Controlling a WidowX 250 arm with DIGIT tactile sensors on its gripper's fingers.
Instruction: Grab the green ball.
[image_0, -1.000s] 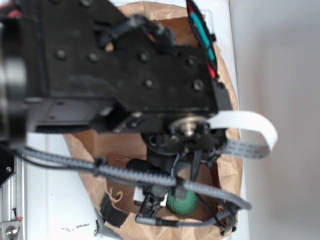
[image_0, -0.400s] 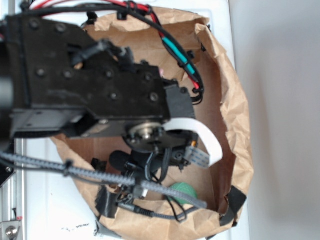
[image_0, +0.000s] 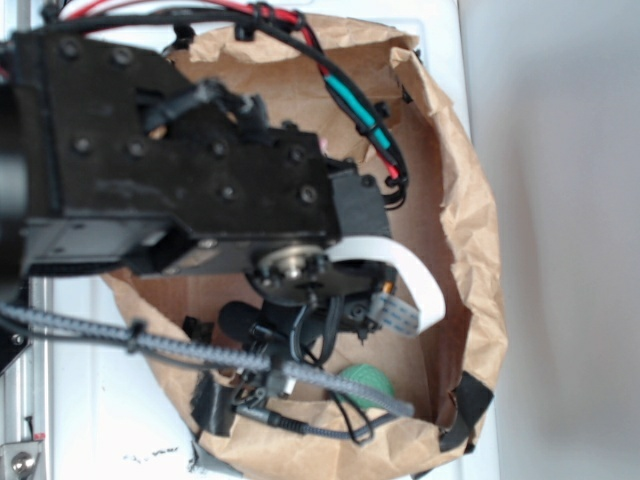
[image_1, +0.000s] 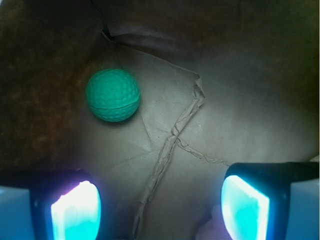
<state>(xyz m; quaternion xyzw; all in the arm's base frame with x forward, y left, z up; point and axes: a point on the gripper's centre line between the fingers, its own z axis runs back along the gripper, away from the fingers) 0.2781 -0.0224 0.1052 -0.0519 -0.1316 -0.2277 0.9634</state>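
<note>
The exterior view looks straight down from close above the crumpled brown paper bag (image_0: 470, 250), the black arm filling its upper left. The wrist view peers into the bag's floor (image_1: 200, 130) from nearby. Both share the dimpled green ball (image_0: 368, 378) (image_1: 112, 95).

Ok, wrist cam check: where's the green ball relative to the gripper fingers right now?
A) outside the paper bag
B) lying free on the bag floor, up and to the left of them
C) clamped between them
B: the green ball lies alone on the brown paper bag floor, well clear of the open gripper, nearer its left finger.
</note>
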